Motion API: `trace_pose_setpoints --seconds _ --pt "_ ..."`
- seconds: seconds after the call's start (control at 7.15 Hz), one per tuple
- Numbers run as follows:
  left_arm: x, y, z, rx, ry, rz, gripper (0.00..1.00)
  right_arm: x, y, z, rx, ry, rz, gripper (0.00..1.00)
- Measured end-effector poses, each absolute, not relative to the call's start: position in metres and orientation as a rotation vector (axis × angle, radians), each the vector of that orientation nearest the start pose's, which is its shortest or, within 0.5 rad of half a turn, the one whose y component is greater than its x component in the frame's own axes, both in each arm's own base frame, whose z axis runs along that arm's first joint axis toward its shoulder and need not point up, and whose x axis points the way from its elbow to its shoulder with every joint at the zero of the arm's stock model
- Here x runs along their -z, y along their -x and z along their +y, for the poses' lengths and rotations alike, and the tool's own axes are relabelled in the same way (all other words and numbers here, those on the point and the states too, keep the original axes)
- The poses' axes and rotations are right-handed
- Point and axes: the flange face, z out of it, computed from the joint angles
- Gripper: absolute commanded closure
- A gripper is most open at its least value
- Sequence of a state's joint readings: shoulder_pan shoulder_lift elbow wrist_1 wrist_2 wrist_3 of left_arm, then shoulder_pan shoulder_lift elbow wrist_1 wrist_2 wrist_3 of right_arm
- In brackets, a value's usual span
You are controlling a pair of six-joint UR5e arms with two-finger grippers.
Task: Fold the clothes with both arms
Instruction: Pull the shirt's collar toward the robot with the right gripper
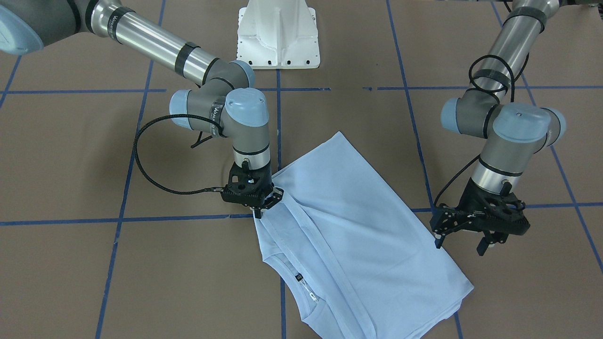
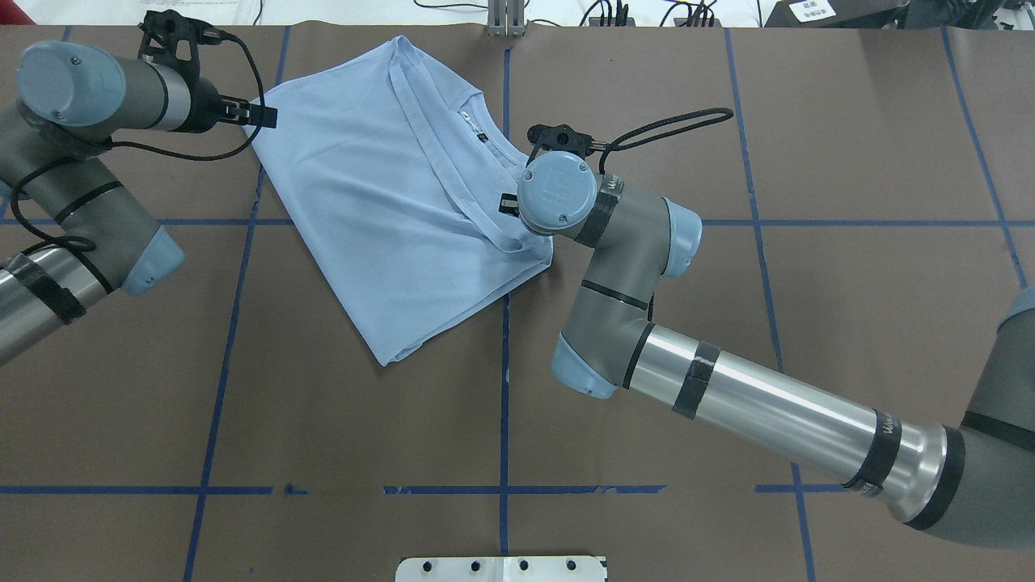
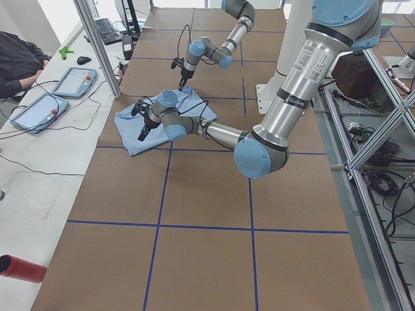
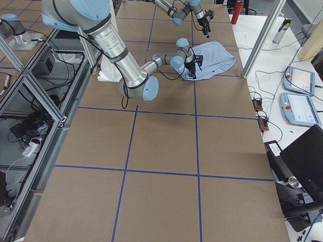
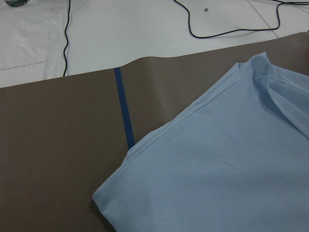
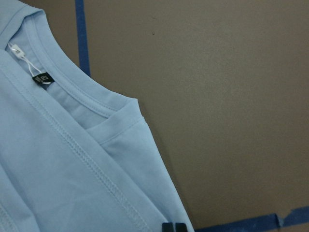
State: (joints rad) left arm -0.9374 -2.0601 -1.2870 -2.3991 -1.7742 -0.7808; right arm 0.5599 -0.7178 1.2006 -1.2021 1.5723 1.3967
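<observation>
The right claw (image 1: pixel 258 212) is shut on top of the T-shirt (image 1: pixel 348 212), middle left. The left claw (image 1: pixel 460 246) is spread; it should grab the right edge, then both lift together.

T-shirt (image 1: pixel 358 221): plain pale light blue; neck label (image 1: pixel 299 278), lower centre, black. Table (image 1: pixel 70 150): brown, gridded with blue tape lines (image 1: pixel 118 220). Arms (image 1: pixel 249 139): grey and silver, with light-blue joint caps (image 1: pixel 245 106) and black cables (image 1: pixel 136 160). Pedestal (image 1: pixel 278 33), top centre: white.

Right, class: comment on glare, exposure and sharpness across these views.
Exterior front-facing: glare streaks the metal tube of the right arm; left wrist view: the white surface beyond the mat is nearly blown out; right wrist view: T-shirt stitching is crisp.
</observation>
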Motion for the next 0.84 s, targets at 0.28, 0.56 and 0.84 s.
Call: trace_pose_setpoints --seconds 0.28,0.56,0.84 --pt "-0.4218 -0.3341 -0.6461 0.028 -0.663 0.810 0.00 -0.2513 0.6139 -0.5419 -0.357 -0.307 -0.798 0.47" --pt "-0.4217 -0.3341 -0.6461 0.028 -0.663 0.810 0.00 -0.2534 0.6138 -0.5419 -0.358 -0.306 -0.795 0.51" --pt "-0.4216 -0.3341 -0.6461 0.028 -0.664 0.810 0.00 -0.2552 0.6140 -0.5420 -0.361 -0.303 -0.792 0.57"
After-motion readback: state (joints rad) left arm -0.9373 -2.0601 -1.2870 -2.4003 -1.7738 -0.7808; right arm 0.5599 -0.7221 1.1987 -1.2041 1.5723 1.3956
